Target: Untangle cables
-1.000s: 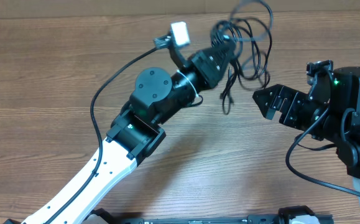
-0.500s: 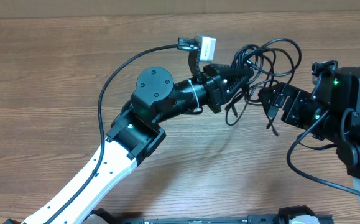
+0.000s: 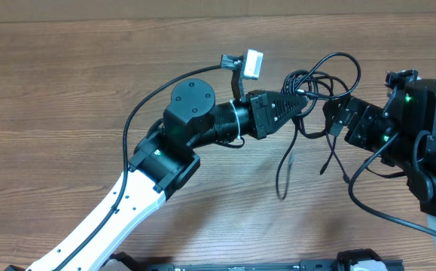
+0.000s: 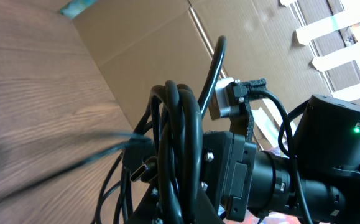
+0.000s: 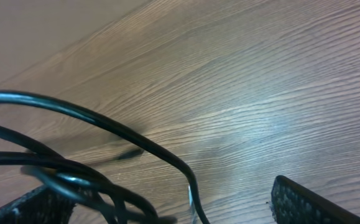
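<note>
Upper right of overhead view, we list: cables [image 3: 332,69], bundled over the counter [image 3: 67,90]; left gripper [image 3: 299,98], jaws clenched on cables; right gripper [image 3: 336,122], jaws spread around loose strands.

Cables [image 4: 180,137] glossy black plastic sheath; table [image 3: 52,90] matt wood grain, smooth.
</note>
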### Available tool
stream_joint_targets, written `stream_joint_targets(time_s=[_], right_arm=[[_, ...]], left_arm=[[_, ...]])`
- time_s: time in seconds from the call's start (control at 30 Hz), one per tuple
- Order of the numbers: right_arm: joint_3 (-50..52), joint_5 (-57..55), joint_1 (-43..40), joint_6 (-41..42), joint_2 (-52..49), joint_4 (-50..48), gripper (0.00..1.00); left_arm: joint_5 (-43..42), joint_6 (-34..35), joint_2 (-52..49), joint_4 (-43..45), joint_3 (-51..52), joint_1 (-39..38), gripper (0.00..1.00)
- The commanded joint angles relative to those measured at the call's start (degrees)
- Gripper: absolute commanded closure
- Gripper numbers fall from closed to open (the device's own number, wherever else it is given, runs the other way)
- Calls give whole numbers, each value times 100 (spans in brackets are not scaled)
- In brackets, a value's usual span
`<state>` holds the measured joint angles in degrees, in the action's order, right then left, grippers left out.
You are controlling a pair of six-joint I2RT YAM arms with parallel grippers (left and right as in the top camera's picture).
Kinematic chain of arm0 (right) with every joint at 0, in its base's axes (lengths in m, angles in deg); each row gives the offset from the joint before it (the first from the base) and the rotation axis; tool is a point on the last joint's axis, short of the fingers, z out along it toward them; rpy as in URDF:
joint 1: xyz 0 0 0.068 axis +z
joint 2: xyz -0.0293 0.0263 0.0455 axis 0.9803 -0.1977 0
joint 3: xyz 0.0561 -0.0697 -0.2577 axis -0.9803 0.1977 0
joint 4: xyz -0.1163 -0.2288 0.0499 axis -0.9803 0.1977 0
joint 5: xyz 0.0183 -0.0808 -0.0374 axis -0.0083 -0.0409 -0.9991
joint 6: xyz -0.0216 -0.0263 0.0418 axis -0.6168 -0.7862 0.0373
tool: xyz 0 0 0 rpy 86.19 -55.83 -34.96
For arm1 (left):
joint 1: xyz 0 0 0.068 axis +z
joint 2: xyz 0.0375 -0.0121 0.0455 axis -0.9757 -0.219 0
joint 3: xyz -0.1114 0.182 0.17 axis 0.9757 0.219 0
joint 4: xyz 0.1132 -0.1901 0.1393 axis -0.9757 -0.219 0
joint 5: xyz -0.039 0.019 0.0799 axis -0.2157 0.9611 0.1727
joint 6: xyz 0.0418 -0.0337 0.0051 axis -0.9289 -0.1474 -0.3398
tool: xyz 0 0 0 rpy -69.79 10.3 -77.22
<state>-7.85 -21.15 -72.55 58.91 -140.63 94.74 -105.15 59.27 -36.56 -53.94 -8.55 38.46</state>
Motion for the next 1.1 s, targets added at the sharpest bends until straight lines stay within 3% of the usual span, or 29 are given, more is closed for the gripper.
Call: stream_joint_targets(time_s=[0.0, 0.3, 0.47, 0.63, 0.87, 1.07], right_arm=[[-31, -472, 9, 256, 79, -26, 5], [-31, -1823, 9, 1541, 79, 232, 2], [-31, -1722, 9, 1567, 79, 256, 0], [-31, -1303, 11, 1292, 79, 474, 0], [-31, -387, 9, -4, 79, 483, 0], [-31, -577, 9, -68, 72, 494, 0]], left_arm=[[-328, 278, 42, 22, -151, -4, 96], [-212, 584, 42, -599, -151, -11, 96], [-13, -96, 42, -1036, -151, -11, 96], [278, -422, 42, -1099, -151, -2, 96], [446, -389, 42, -1084, -151, 0, 96], [555, -72, 42, -1075, -151, 0, 96]])
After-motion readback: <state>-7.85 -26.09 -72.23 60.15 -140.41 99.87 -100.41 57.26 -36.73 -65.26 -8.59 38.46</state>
